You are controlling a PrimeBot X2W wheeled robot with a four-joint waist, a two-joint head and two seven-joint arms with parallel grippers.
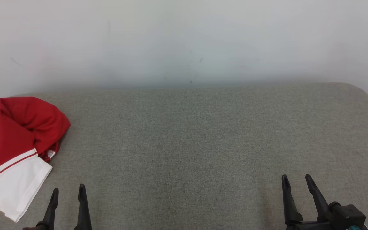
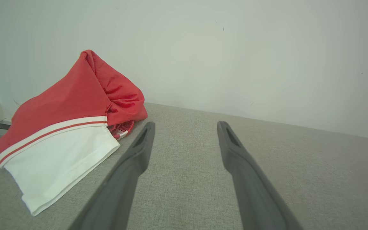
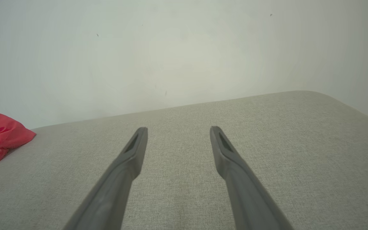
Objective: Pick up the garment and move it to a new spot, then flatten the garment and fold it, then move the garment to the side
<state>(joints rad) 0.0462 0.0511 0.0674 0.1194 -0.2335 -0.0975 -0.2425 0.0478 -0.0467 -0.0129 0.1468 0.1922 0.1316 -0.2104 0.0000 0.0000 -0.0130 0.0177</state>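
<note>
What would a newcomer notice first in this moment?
The red and white garment draws the eye at once, bunched in a heap at the far left of the grey fabric surface. Next come the left gripper, close to the garment's white part but not touching it, and the right gripper at the lower right, both open and holding nothing. Behind them stands a plain pale wall.
</note>
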